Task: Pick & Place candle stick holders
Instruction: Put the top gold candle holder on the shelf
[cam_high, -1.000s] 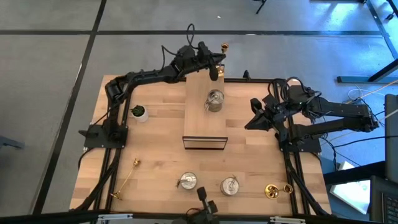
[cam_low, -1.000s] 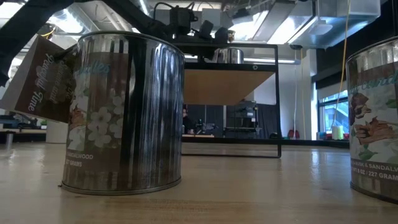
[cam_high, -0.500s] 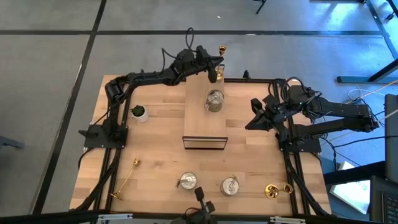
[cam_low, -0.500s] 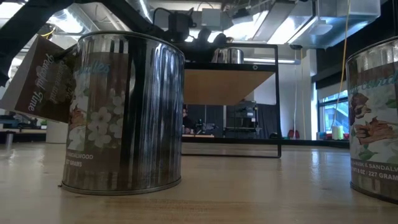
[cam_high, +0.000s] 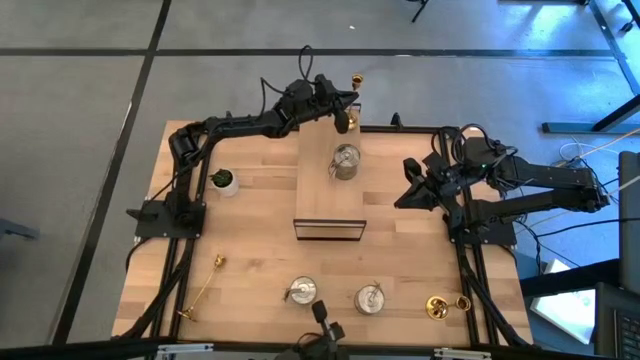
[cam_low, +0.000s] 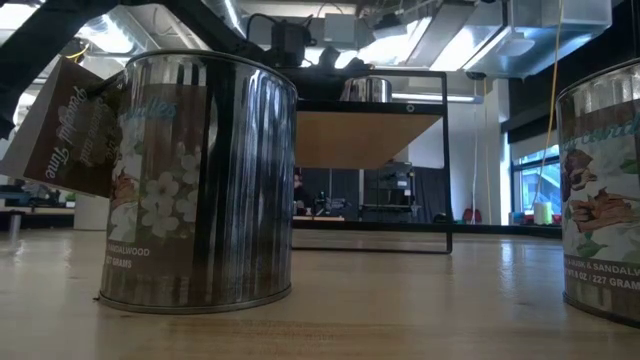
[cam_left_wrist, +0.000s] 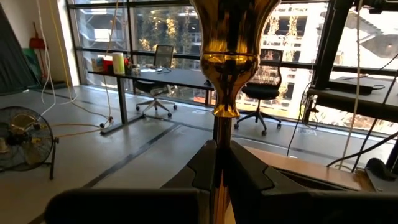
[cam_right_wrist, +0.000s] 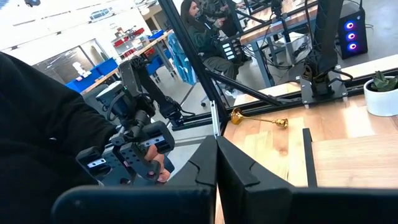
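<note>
A slim gold candle stick holder stands upright at the far end of the raised wooden shelf, with my left gripper shut on it. Its cup shows past the gripper; its base is partly hidden. A squat silver holder rests on the shelf top. Another gold candlestick lies on its side at the near left. Two silver holders and a gold one sit along the near edge. My right gripper hangs shut right of the shelf, touching nothing. My left gripper pinches the gold candlestick's thin stem between its two fingers, below the bulge under the cup. The fingers come in level from the table's left and lie across the stem. The candlestick stays upright; whether its base rests on the shelf is hidden.
A small white pot with a green plant stands at the table's left. The shelf has a black metal frame with open room beneath. In the low view the two silver holders loom close. People sit beyond the table's left side.
My left gripper has sunk slightly with the gold candlestick at the shelf's far end, then kept still. The candlestick has stayed upright in the hold.
</note>
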